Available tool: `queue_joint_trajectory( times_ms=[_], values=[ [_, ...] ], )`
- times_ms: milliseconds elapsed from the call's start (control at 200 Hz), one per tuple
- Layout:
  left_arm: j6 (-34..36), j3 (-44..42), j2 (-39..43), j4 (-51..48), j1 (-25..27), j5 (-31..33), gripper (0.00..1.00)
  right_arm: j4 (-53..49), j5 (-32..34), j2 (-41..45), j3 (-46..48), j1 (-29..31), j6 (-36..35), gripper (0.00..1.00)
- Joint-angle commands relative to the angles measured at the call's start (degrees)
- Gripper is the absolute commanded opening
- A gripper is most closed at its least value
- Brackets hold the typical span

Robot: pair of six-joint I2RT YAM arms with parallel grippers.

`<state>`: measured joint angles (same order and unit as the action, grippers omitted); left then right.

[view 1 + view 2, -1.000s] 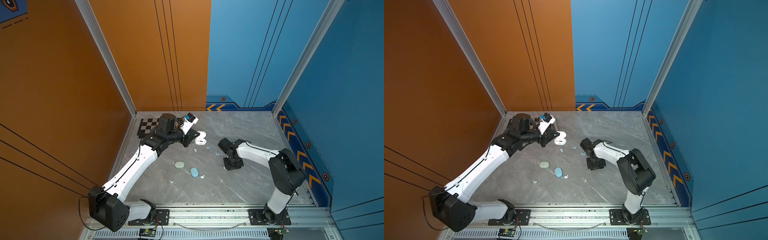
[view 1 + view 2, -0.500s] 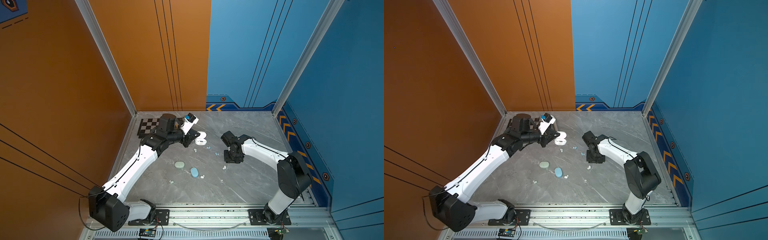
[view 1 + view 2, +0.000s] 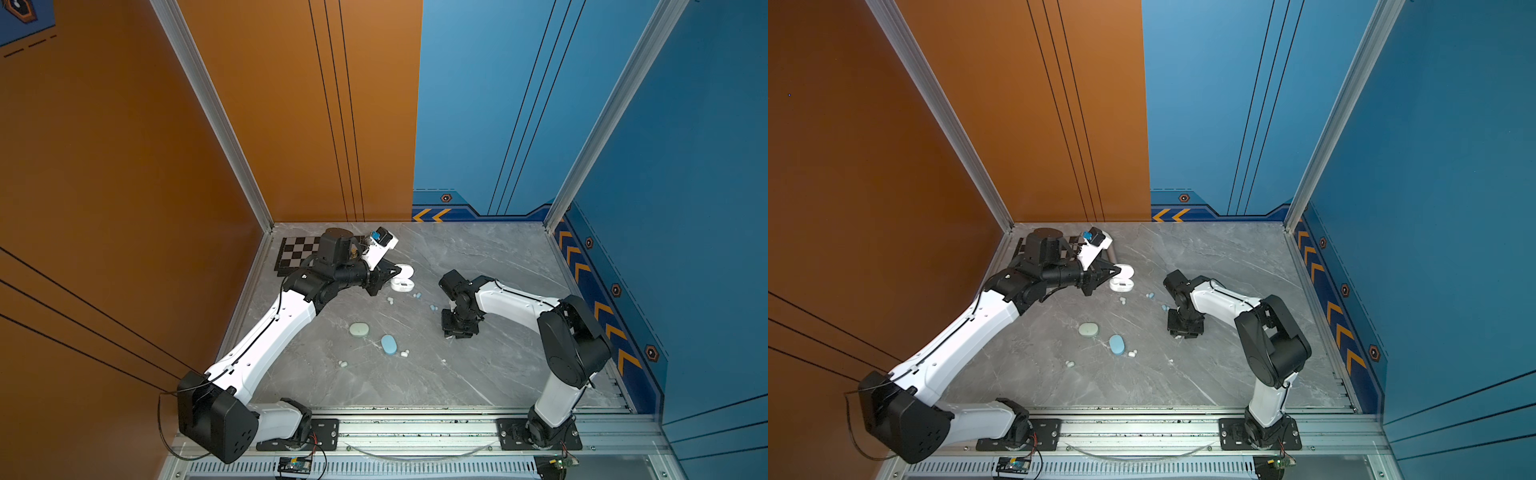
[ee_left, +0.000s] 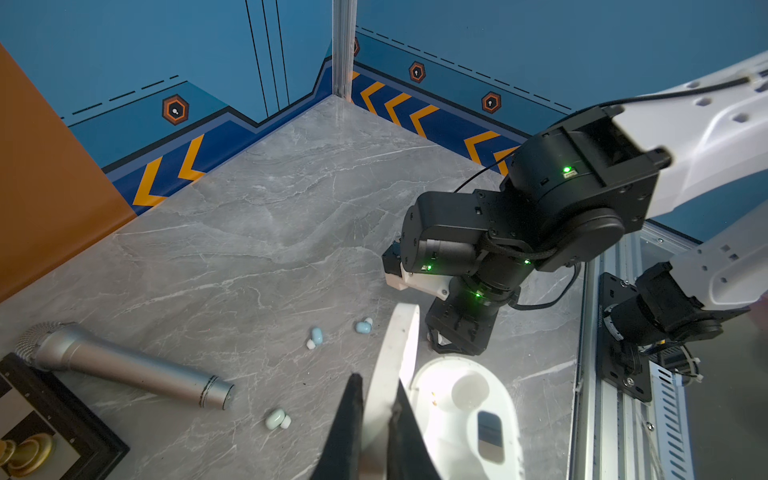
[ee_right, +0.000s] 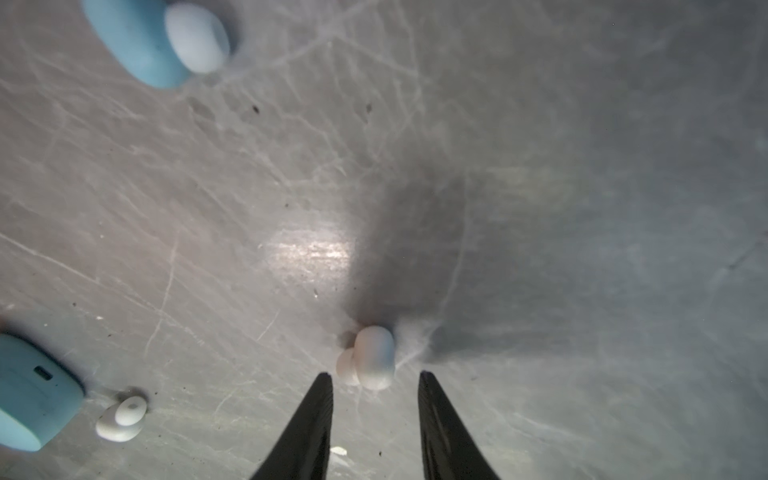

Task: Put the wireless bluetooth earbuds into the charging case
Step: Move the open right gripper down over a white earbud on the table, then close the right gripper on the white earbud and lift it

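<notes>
The white earbud [image 5: 370,357] lies just past the tips of the right jaws, which stand apart with nothing between them. It rests on the bench [image 3: 478,386] near its middle, roughly in line with the gap and touching neither tip. It looks like a tiny, very light bean of hard, glossy plastic with a smaller, probably softer nub on one side. Rounded and slick, it would likely squirt out of a pinch taken on the curve or on the nub. The better hold is across the widest part of the body, with the tips low against the bench and closing gently. A second white earbud [image 5: 122,417] lies just beside the blue case [image 5: 29,395], closer to the front edge. The mint case [image 3: 358,329] sits near that, toward the left edge. The left jaws are clamped on the raised lid [image 4: 399,345] of the white case [image 4: 461,399], which stands open toward the far left corner. The one hollow that shows in its lower half looks empty. That case is light and smooth too, so a grip on the lid steadies it, though the small hinge should not be levered hard. Two blue earbuds [image 4: 316,336] and a mint earbud [image 4: 276,417] lie loose between the white case and the middle of the bench. None of them touches a case. Seating the bud will call for lining its shape up with the hollow, not force.
</notes>
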<state>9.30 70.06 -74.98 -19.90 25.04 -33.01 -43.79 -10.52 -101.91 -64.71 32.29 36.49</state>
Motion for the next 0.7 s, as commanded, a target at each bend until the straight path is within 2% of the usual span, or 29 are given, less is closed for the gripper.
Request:
queue_joint_trajectory(
  times_ms=[0,135,330,525,696],
  values=[
    [-0.8,-0.4,0.8,1.2,0.7,-0.9,0.0,1.6,-0.8,-0.3,1.3,-0.3,1.9,0.35],
    [-0.8,-0.1,0.3,1.2,1.1,-0.7,0.0,3.1,-1.0,-0.2,2.3,-0.8,2.6,0.3],
    [-0.8,0.3,-0.6,1.2,1.8,-0.7,0.0,4.3,-1.1,-0.3,2.5,-1.0,2.7,0.28],
    [-0.8,0.3,-1.3,1.2,2.2,-1.0,0.0,4.9,-0.9,-0.1,2.6,-1.4,2.8,0.34],
    [-0.8,0.2,-1.6,1.2,2.4,-1.1,0.0,5.2,-1.1,-0.1,2.7,-1.7,2.8,0.35]
  ],
)
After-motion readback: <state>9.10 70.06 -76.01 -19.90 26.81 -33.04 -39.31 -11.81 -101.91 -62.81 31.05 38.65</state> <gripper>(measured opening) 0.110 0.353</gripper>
